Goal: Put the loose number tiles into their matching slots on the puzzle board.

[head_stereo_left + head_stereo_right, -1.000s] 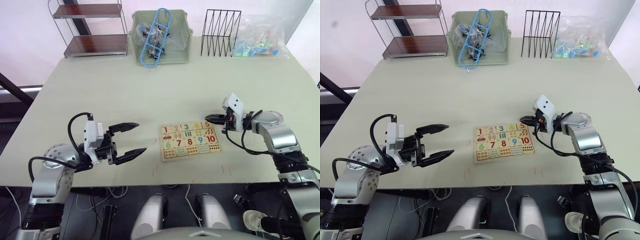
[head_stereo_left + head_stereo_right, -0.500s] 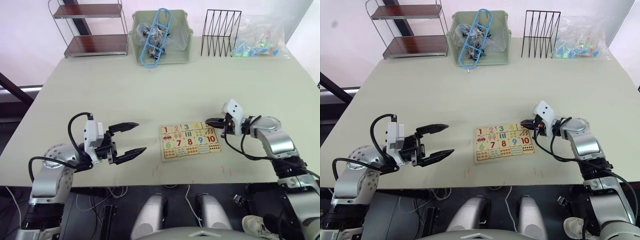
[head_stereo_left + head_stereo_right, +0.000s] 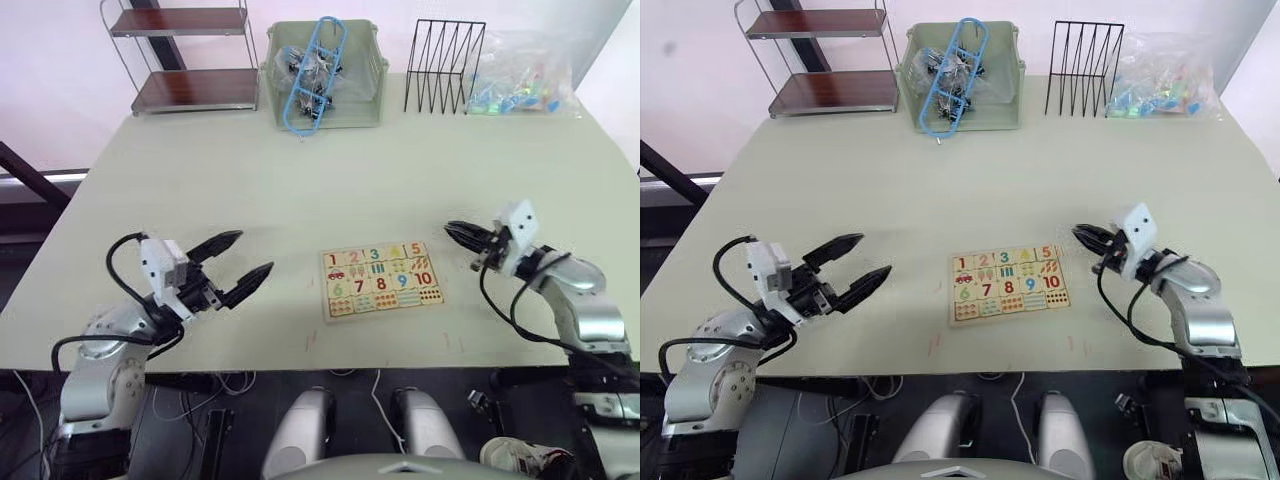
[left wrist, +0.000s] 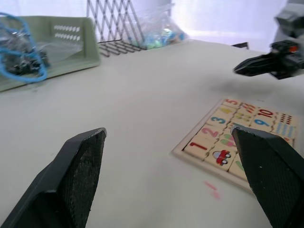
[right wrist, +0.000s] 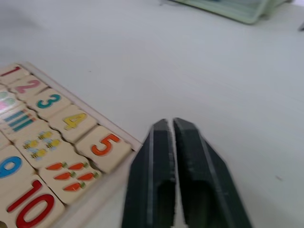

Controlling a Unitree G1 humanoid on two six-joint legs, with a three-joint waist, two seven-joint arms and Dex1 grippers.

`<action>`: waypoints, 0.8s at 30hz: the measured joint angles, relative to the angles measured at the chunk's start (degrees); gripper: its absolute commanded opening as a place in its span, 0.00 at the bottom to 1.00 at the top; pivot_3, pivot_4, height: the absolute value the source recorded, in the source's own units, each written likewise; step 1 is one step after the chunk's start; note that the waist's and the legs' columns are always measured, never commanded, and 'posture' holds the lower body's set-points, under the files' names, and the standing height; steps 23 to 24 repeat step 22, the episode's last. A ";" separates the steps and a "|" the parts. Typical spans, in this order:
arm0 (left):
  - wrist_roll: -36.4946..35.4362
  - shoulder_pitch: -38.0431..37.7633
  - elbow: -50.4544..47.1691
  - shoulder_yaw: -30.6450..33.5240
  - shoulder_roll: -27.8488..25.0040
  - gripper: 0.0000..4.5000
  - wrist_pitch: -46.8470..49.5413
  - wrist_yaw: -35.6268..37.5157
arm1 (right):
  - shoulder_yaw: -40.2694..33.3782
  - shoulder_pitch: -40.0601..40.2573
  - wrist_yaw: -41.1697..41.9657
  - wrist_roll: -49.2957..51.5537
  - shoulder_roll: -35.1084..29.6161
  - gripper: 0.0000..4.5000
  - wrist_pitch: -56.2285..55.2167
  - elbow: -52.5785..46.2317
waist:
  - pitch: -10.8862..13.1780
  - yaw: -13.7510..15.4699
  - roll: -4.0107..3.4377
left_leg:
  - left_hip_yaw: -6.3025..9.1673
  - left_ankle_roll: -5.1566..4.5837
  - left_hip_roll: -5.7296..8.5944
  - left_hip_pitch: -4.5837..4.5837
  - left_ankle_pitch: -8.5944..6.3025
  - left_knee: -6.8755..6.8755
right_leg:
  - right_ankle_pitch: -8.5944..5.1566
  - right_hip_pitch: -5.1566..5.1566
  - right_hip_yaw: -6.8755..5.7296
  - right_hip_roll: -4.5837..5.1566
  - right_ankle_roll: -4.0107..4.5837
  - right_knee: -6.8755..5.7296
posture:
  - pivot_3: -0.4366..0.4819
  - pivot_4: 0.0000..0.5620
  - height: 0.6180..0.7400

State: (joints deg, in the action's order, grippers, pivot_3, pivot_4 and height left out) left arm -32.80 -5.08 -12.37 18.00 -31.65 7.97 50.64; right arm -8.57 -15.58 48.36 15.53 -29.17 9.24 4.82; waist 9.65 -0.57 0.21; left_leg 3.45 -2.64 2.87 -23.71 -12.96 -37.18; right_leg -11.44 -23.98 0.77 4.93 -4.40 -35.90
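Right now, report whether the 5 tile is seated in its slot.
Seated: the 5 tile lies flush in the puzzle board's top row, beside 4.

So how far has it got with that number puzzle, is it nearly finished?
It looks finished. Tiles 1 to 5 all sit in the top row of the puzzle board, and no loose tile lies on the table. Nothing is in hand: the right gripper is shut and empty beside the 5, and the left gripper hangs open, away from the board. Nothing visible remains.
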 measured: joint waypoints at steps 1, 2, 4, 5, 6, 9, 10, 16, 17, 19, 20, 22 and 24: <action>0.17 -1.53 -0.77 0.57 0.67 1.00 0.81 -2.43 | -1.44 2.07 -0.74 0.52 -0.03 0.50 -0.40 -1.01 | 0.00 0.01 0.00 | 0.00 0.00 0.00 0.01 0.00 0.00 | 0.00 0.02 0.01 0.01 0.00 0.00 | 0.48 0.27 1.00; 0.27 -2.37 -0.90 0.87 1.05 1.00 1.24 -3.58 | -2.05 3.15 -1.20 0.76 -0.08 0.62 -0.58 -1.61 | 0.00 0.01 0.00 | 0.00 0.00 0.00 0.02 0.00 0.00 | 0.00 0.03 0.01 0.01 0.00 0.00 | 0.48 0.27 1.00; 0.65 -4.30 -1.45 1.84 2.25 1.00 1.99 -6.55 | -3.86 5.80 -2.01 1.80 -0.11 0.84 -0.73 -3.06 | 0.00 0.02 0.00 | 0.01 -0.01 -0.01 0.03 0.00 -0.01 | -0.01 0.04 0.00 0.00 0.00 0.00 | 0.48 0.27 1.00; 1.06 -5.01 -1.99 2.02 2.44 1.00 2.34 -7.94 | -4.71 7.12 -2.45 2.27 -0.20 0.98 -0.74 -3.75 | 0.00 0.05 0.01 | 0.01 -0.01 -0.01 0.03 0.00 -0.01 | -0.01 0.04 -0.01 0.00 0.00 0.00 | 0.48 0.27 1.00; 1.24 -5.53 -2.43 2.22 2.59 1.00 2.58 -9.06 | -5.28 8.13 -2.69 2.70 -0.23 0.99 -0.77 -4.27 | 0.00 0.08 0.01 | 0.00 -0.01 -0.01 0.03 0.00 -0.01 | -0.01 0.05 0.00 0.00 0.00 0.00 | 0.48 0.27 1.00; 2.45 -7.51 -4.11 2.82 3.31 1.00 3.07 -12.79 | -6.79 12.42 -3.40 4.08 -0.16 0.99 -1.21 -6.74 | -0.01 0.18 0.01 | -0.01 -0.01 -0.02 0.04 -0.01 -0.01 | -0.02 0.06 0.01 0.00 0.01 0.01 | 0.48 0.27 1.00; 3.06 -8.45 -4.79 2.98 3.72 1.00 3.34 -14.26 | -7.82 14.30 -3.68 4.57 -0.06 0.99 -1.61 -7.36 | -0.01 0.26 0.01 | -0.01 -0.01 -0.01 0.03 -0.01 -0.01 | -0.02 0.06 0.01 0.01 0.00 0.02 | 0.48 0.27 1.00; 5.28 -12.98 -6.33 3.85 5.29 1.00 4.12 -18.90 | -12.01 21.46 -4.49 5.73 0.26 0.99 -5.01 -8.42 | -0.02 0.38 0.02 | -0.04 -0.02 -0.06 0.07 -0.01 -0.04 | -0.16 0.10 0.01 -0.01 0.23 0.02 | 0.48 0.27 1.00; 5.67 -13.34 -6.62 3.83 5.46 1.00 4.12 -19.32 | -12.15 22.11 -4.59 5.77 0.38 0.99 -5.61 -8.50 | -0.03 0.38 0.02 | -0.05 -0.02 -0.05 0.09 -0.01 -0.04 | -0.17 0.12 0.02 -0.01 0.23 0.02 | 0.48 0.27 1.00; 6.09 -13.46 -6.66 3.83 5.55 1.00 4.12 -19.84 | -12.16 23.17 -4.98 5.85 0.81 0.99 -6.18 -8.57 | -0.03 0.39 0.02 | -0.04 -0.02 -0.05 0.07 -0.01 -0.04 | -0.17 0.11 0.00 -0.01 0.24 0.02 | 0.48 0.27 1.00; 6.43 -13.54 -6.66 3.83 5.55 1.00 4.12 -19.94 | -12.15 23.70 -5.09 5.93 1.21 0.99 -6.57 -8.58 | -0.03 0.39 0.02 | -0.05 -0.02 -0.05 0.07 -0.01 -0.04 | -0.17 0.11 0.01 0.00 0.23 0.02 | 0.48 0.27 1.00; 6.82 -13.57 -6.66 3.83 5.54 1.00 4.11 -19.94 | -12.13 24.14 -5.20 5.97 1.59 0.99 -7.03 -8.59 | -0.03 0.40 0.02 | -0.06 -0.02 -0.05 0.07 -0.01 -0.04 | -0.17 0.11 0.02 0.00 0.23 0.02 | 0.48 0.27 1.00; 6.82 -13.57 -6.66 3.83 5.54 1.00 4.11 -19.94 | -12.13 24.14 -5.20 5.97 1.59 0.99 -7.03 -8.59 | -0.03 0.40 0.02 | -0.06 -0.02 -0.05 0.07 -0.01 -0.04 | -0.17 0.11 0.02 0.00 0.23 0.02 | 0.48 0.27 1.00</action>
